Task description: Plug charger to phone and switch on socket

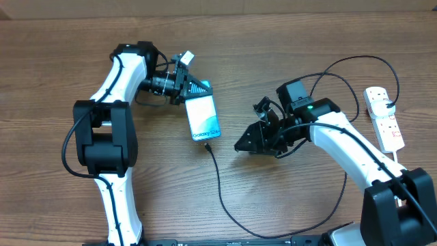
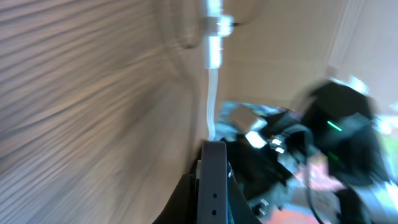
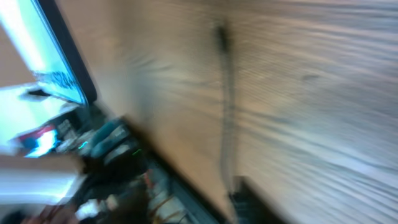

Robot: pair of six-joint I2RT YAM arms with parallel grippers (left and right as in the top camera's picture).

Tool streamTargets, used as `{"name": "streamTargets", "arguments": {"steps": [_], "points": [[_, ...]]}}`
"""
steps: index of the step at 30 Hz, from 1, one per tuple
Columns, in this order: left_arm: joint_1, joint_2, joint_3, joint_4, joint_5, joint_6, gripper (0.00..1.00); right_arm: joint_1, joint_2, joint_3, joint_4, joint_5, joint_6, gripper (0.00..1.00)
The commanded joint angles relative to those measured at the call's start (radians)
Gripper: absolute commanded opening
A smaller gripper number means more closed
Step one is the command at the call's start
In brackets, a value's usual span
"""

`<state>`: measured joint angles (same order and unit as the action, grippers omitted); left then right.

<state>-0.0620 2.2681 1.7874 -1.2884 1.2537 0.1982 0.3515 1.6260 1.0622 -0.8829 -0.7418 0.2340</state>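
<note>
left tool closed, touching edge of phone

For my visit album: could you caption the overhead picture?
Left hand holds the phone, charger tip at its other end, right hand close by, socket at right.

Overhead: we look straight down on the table.
Left wrist: we skim close toward the right arm.
Right wrist: close on phone and cable, shared with overhead.
</note>
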Motion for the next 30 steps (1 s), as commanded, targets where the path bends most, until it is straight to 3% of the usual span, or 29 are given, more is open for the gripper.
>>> {"name": "streamTargets", "arguments": {"steps": [1,7,18,22,23,24,25,27,30], "points": [[0.024,-0.033,0.016,0.007,-0.184,-0.199,0.04,0.086,-0.007,0.018,0.026,0.255,0.133,0.73],[0.065,-0.033,0.016,-0.013,-0.185,-0.198,0.04,0.261,0.014,0.024,0.082,0.485,0.201,0.69],[0.165,-0.033,0.016,-0.120,-0.184,-0.113,0.04,0.447,0.256,0.182,0.061,0.629,0.185,0.60],[0.170,-0.033,0.016,-0.141,-0.187,-0.085,0.04,0.449,0.306,0.196,0.058,0.640,0.217,0.43],[0.170,-0.033,0.016,-0.141,-0.188,-0.085,0.04,0.443,0.306,0.197,0.058,0.640,0.229,0.36],[0.170,-0.033,0.016,-0.141,-0.188,-0.085,0.04,0.430,0.306,0.199,0.053,0.636,0.245,0.21],[0.170,-0.033,0.016,-0.140,-0.188,-0.085,0.04,0.422,0.306,0.201,0.046,0.632,0.246,0.13],[0.171,-0.033,0.016,-0.139,-0.188,-0.086,0.04,0.403,0.306,0.201,0.025,0.629,0.243,0.04],[0.171,-0.033,0.016,-0.138,-0.188,-0.085,0.04,0.365,0.306,0.201,-0.027,0.636,0.192,0.04]]}}
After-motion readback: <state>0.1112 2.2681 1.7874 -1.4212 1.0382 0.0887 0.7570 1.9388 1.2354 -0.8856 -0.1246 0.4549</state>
